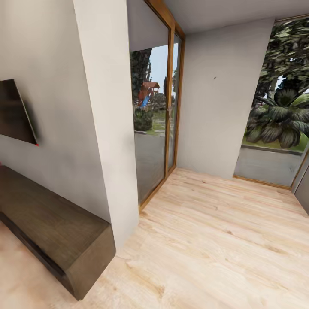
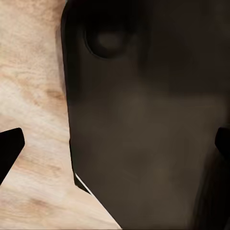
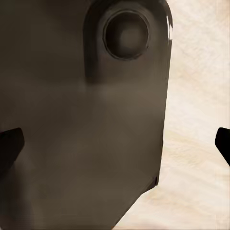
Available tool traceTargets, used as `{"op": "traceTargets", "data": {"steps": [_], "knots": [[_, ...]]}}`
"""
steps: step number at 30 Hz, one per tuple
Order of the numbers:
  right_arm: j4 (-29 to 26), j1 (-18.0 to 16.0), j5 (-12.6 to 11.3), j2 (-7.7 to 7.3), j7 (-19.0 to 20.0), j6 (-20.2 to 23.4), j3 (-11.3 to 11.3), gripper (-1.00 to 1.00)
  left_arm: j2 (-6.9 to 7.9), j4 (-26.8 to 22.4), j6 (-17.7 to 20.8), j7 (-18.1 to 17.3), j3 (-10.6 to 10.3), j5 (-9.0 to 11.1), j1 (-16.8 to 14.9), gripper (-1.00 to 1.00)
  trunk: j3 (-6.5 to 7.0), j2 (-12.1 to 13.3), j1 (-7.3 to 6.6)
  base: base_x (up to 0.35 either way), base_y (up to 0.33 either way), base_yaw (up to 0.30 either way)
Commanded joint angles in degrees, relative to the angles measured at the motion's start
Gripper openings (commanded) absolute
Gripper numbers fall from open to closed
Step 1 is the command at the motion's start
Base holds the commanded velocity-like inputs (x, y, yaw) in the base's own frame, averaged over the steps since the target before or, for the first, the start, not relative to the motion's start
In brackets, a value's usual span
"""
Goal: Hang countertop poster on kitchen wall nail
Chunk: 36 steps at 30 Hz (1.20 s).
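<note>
While the robot is travelling, both tools, left (image 2: 115, 143) and right (image 3: 115, 141), are hanging open and empty over the wooden floor (image 1: 223, 240); a nail (image 1: 215, 78) is dotting the wall at upper right, the poster's whereabouts unknown.

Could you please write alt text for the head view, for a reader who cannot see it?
A pale wood floor leads to a grey wall between tall windows showing garden trees. At left, a brown wooden bench sits below a dark wall-mounted screen.
</note>
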Motion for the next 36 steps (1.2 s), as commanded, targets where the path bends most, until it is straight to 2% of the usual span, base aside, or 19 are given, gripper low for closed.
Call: {"op": "traceTargets", "data": {"steps": [1,9,20,25,31,32,36], "knots": [[-0.3,-0.3,-0.3,0.33,-0.1,-0.3,-0.3,1.0,-0.33,-0.3,-0.1,-0.1,0.3,-0.2,0.3,1.0,-0.03,0.0,0.0,0.0,0.0,0.0],[-2.2,-1.4,-0.2,0.45,0.0,-2.4,-0.2,1.0,-2.9,-2.9,-0.1,-0.1,0.2,-0.2,2.7,1.0,-0.03,0.0,0.0,0.0,0.0,0.0],[-2.2,-1.4,-0.2,0.45,0.0,-2.4,-0.2,1.0,-2.99,-3.5,-0.1,-0.1,0.2,-0.2,2.7,1.0,-0.03,0.0,0.0,0.0,0.0,0.0],[-3.3,-3.0,-0.3,-0.27,-0.1,-3.3,-0.3,1.0,-2.01,-5.1,-0.1,0.0,0.0,-0.4,2.2,1.0,-0.03,0.0,0.0,0.0,0.0,0.0],[-5.2,-4.6,-0.3,-0.8,-0.1,-5.3,-0.6,1.0,-0.07,-7.1,-0.2,-0.1,0.2,-0.3,2.1,1.0,-0.03,0.0,0.0,0.0,0.0,0.0],[-30.1,-4.7,-0.3,-0.84,-0.1,-11.7,-0.6,1.0,0.77,-40.9,-0.2,-0.1,0.2,-0.3,2.1,1.0,-0.03,0.0,0.0,0.0,0.0,0.0],[-33.1,-4.4,-0.3,-0.83,-0.1,-12.1,-1.6,1.0,1.22,-43.5,-1.7,0.0,0.5,-0.2,2.1,1.0,-0.03,0.0,0.0,0.0,0.0,0.0]]}}
